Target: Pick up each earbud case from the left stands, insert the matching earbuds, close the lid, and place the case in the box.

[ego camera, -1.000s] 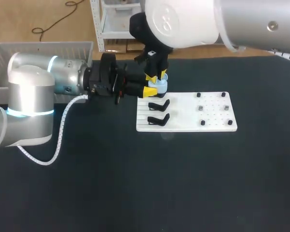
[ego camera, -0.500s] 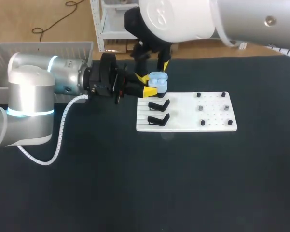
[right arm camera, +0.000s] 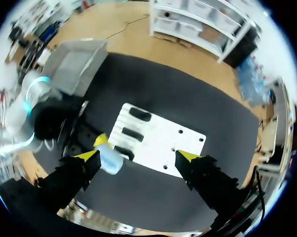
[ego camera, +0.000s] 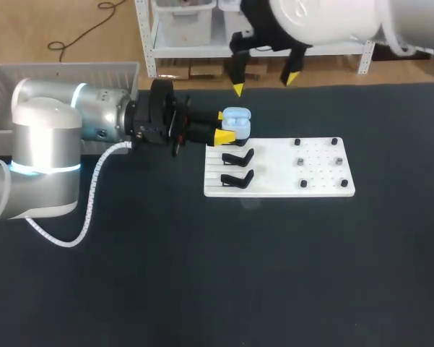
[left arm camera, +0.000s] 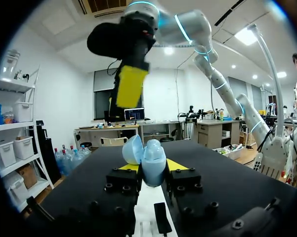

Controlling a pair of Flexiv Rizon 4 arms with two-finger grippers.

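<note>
Well to the left of the white board (ego camera: 289,186) sits the grey box (ego camera: 65,72). From that side the left arm lies level over the table (ego camera: 202,275), and its pincer (ego camera: 227,125) is clamped from both sides on the pale blue earbud case (ego camera: 237,121), held with its lid open just off the board's far left corner, beyond the three black stands (ego camera: 237,157) on its left part. Above the board's far edge hangs the right pincer (ego camera: 265,82), its fingers spread wide with nothing between them, well apart from the case.
</note>
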